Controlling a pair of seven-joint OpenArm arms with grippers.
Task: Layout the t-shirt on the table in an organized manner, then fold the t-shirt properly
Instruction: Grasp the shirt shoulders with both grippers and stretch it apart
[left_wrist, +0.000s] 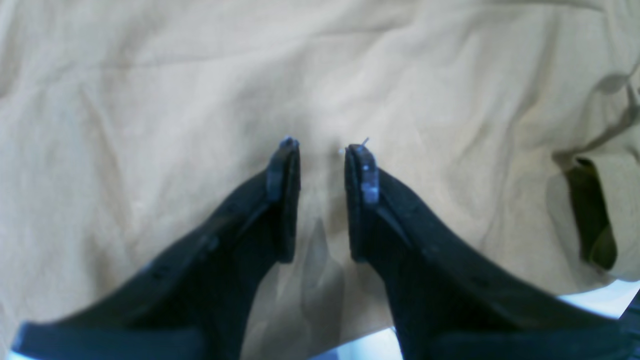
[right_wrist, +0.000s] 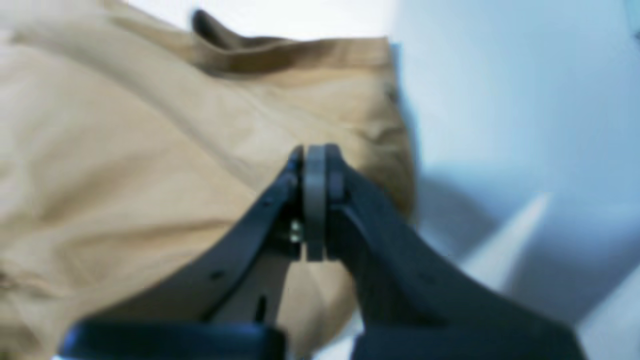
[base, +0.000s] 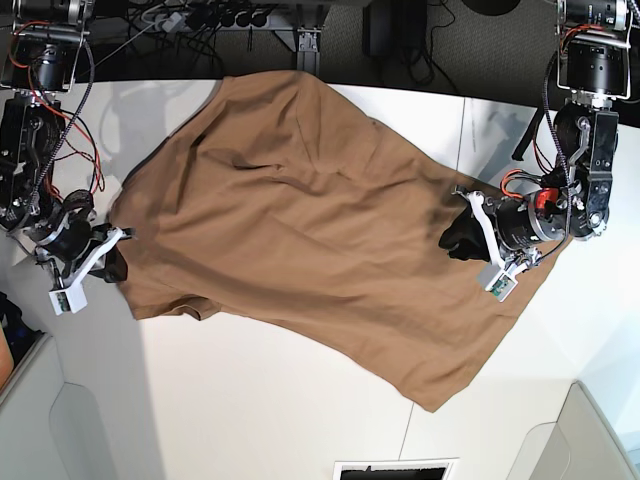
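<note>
The white table (base: 250, 390) carries the tan-brown t-shirt (base: 300, 220), spread rumpled, its long axis slanting from upper left to lower right in the base view. The left gripper (left_wrist: 322, 150) hovers partly open over soft creased cloth, gripping nothing. The right gripper (right_wrist: 315, 160) is closed at the shirt's edge; whether it pinches cloth is unclear.

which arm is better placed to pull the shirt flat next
Left, probably: the left gripper hangs open right over the shirt, ready to pinch. The right gripper is shut at the shirt's edge.
</note>
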